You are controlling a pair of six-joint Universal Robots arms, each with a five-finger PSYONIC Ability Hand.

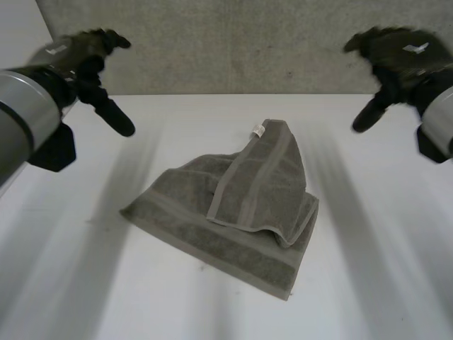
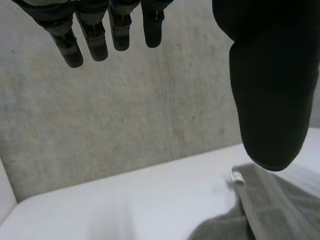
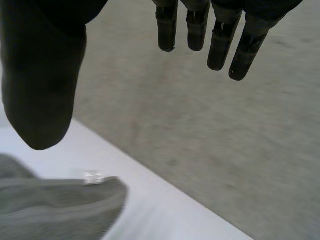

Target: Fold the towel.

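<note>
The towel (image 1: 237,237), grey-green, is seen lying in the middle of the white table (image 1: 78,290), touched by neither hand. It is partly folded: a narrower upper layer is laid over a wider lower layer, and a small white label (image 1: 258,131) is noted at the far tip of the upper layer. The left hand (image 1: 74,49) is raised off the table at the far left, well apart from the towel. In the left wrist view its fingers (image 2: 95,42) are straight and spread away from the thumb (image 2: 270,95), with nothing held. The right hand (image 1: 400,49) is raised at the far right, likewise well apart from the towel. Its fingers (image 3: 220,45) are straight and its thumb (image 3: 42,85) is set wide, with nothing grasped. A grey wall (image 1: 233,42) is recorded behind the table.
</note>
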